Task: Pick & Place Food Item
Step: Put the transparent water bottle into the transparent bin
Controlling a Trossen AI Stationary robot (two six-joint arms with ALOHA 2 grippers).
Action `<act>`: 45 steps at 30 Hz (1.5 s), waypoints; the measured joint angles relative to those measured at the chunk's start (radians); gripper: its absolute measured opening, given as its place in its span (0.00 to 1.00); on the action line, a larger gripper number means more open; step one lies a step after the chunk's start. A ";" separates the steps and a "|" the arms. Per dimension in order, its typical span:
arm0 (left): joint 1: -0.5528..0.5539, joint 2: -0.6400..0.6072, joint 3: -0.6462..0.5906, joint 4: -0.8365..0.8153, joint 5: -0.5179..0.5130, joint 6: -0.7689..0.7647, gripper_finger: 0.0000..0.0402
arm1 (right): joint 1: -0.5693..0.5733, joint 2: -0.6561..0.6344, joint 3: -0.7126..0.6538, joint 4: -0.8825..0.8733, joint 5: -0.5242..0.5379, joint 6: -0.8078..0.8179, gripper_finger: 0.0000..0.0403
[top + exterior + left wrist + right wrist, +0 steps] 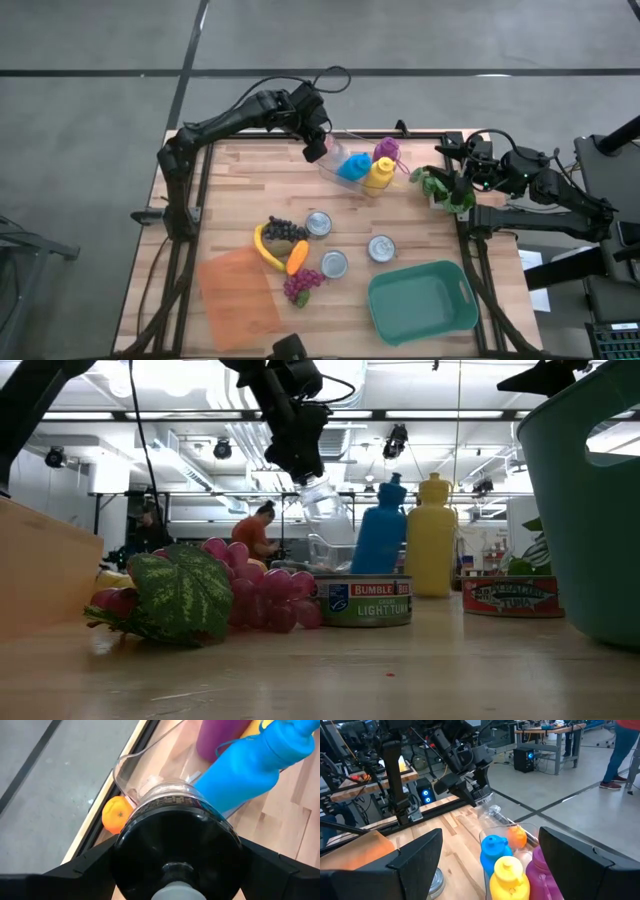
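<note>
While the left gripper [314, 148] clamps its jaws around a clear plastic bottle with a dark cap [322, 500] at the far edge of the wooden table [240, 170], a clear plastic bin [335, 170] sits just beyond the held bottle's tip. Inside that bin stand a blue plastic bottle [354, 167], a yellow plastic bottle [378, 177] and a purple bottle [386, 150], with a small orange fruit [115, 813] lying beside the bin wall, close under the left jaws. Nearer the front edge, well apart from those jaws, lie an orange cutting board [238, 290], a yellow banana [264, 250], dark grapes [283, 230], a carrot [297, 257], purple grapes [301, 285] and three round tins [318, 224], then a teal plastic tub [421, 300]. At the right edge, the right gripper [452, 178] hangs with jaws spread and nothing between them, leafy greens [440, 190] just below, the bin in front.
</note>
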 joint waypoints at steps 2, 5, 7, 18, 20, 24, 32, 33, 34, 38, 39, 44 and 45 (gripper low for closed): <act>0.000 0.000 0.000 -0.012 0.005 0.000 0.81 | 0.000 0.000 0.000 0.000 0.000 0.000 0.82; 0.001 0.000 0.000 -0.028 0.006 0.000 0.81 | 0.000 0.000 0.000 0.000 0.000 0.000 0.82; 0.001 0.000 0.000 -0.041 0.006 0.000 0.81 | 0.000 0.000 0.000 0.000 0.000 0.000 0.82; 0.003 0.000 0.000 -0.106 0.010 0.001 0.81 | 0.000 0.000 0.000 0.000 0.000 0.000 0.82; 0.003 0.000 0.000 -0.108 0.010 0.001 0.81 | 0.000 0.000 0.000 0.000 0.000 0.000 0.82; 0.003 0.000 0.000 -0.108 0.010 0.001 0.81 | 0.000 0.000 0.000 0.000 0.000 0.000 0.82; 0.003 0.012 -0.001 -0.107 0.004 0.003 0.81 | 0.000 0.000 0.000 0.000 0.000 0.000 0.82; 0.003 0.018 -0.001 -0.107 0.002 0.003 0.81 | 0.000 0.000 0.000 0.000 0.000 0.000 0.82; 0.003 0.023 -0.001 -0.109 0.001 0.003 0.81 | 0.000 0.000 0.000 0.000 0.000 0.000 0.82; 0.003 0.041 -0.002 -0.106 -0.002 0.004 0.81 | 0.000 0.000 0.000 0.000 0.000 0.000 0.82; 0.004 0.045 -0.002 -0.106 -0.002 0.004 0.81 | 0.000 0.000 0.000 0.000 0.000 0.000 0.82; 0.003 0.056 0.001 -0.100 -0.002 0.005 0.81 | 0.000 0.000 0.000 0.000 0.000 0.000 0.82; 0.003 0.056 0.001 -0.099 -0.001 0.005 0.81 | 0.000 0.000 0.000 0.000 0.000 0.000 0.82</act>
